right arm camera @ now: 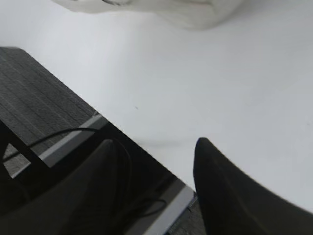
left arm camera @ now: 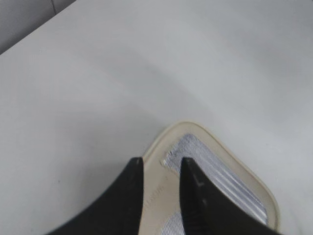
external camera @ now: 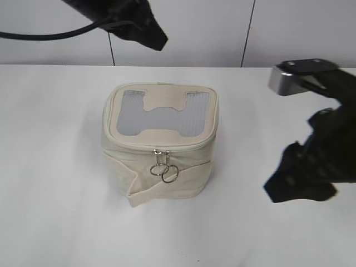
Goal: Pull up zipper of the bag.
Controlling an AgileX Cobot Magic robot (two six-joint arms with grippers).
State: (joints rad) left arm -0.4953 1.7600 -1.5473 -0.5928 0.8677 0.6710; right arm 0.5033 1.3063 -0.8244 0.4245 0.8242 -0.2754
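The cream bag (external camera: pixel 161 178) stands at the table's middle, its grey ribbed lid panel (external camera: pixel 161 114) facing up. The cream zipper (external camera: pixel 133 146) runs round the lid rim. Its two silver sliders (external camera: pixel 161 152) sit together at the front middle, with the ring pulls (external camera: pixel 166 171) hanging down. My left gripper (external camera: pixel 156 39) hovers above and behind the bag. In the left wrist view it is mostly closed over a corner of the lid (left arm camera: pixel 210 161), holding nothing. My right gripper (external camera: pixel 286 183) is open (right arm camera: pixel 154 144) and empty, to the right of the bag near the table's front edge.
The white table (external camera: pixel 55 194) carries only the bag. The right wrist view shows the bag's lower part (right arm camera: pixel 186 12) at the top, the table's front edge (right arm camera: pixel 161 171) and dark floor with cables (right arm camera: pixel 58 137) beyond it. A flat strap (external camera: pixel 167 192) wraps the bag's front.
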